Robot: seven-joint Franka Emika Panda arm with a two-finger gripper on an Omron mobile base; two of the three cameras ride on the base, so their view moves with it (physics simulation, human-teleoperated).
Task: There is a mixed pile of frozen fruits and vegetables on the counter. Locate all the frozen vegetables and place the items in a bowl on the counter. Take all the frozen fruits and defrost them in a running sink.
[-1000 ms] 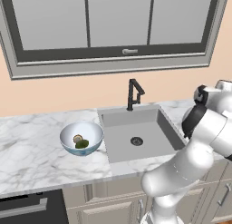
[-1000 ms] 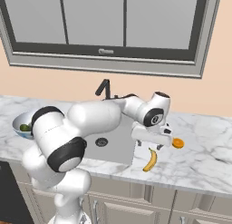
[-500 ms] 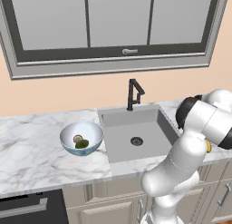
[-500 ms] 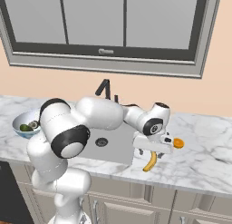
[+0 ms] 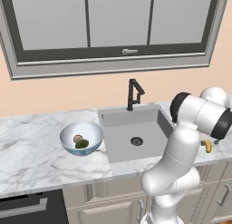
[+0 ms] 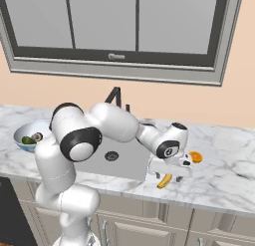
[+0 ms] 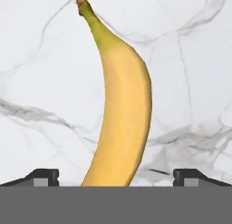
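Note:
The yellow banana (image 7: 120,109) lies on the white marble counter (image 7: 190,60), its stem pointing away in the hand view. My gripper (image 7: 118,177) is open just above it, with one fingertip (image 7: 44,175) on either side of the fruit. From the right base view the hand (image 6: 169,171) hangs low over the banana (image 6: 164,181), right of the sink (image 6: 122,160), and the small orange fruit (image 6: 195,157) lies just beyond. The pale bowl (image 5: 68,136), left of the sink (image 5: 136,128), holds the mushroom (image 5: 78,138) and the dark green vegetable (image 5: 82,144).
A tall black faucet (image 5: 133,94) stands behind the basin, under the window. The counter's front edge (image 6: 189,197) runs close to the banana. My own arm arches over the sink's right side. Beige cabinets sit below the worktop.
The arm has swung down and forward, bringing the hand low over the banana. The jaws have stayed open, and the banana and orange fruit have not moved.

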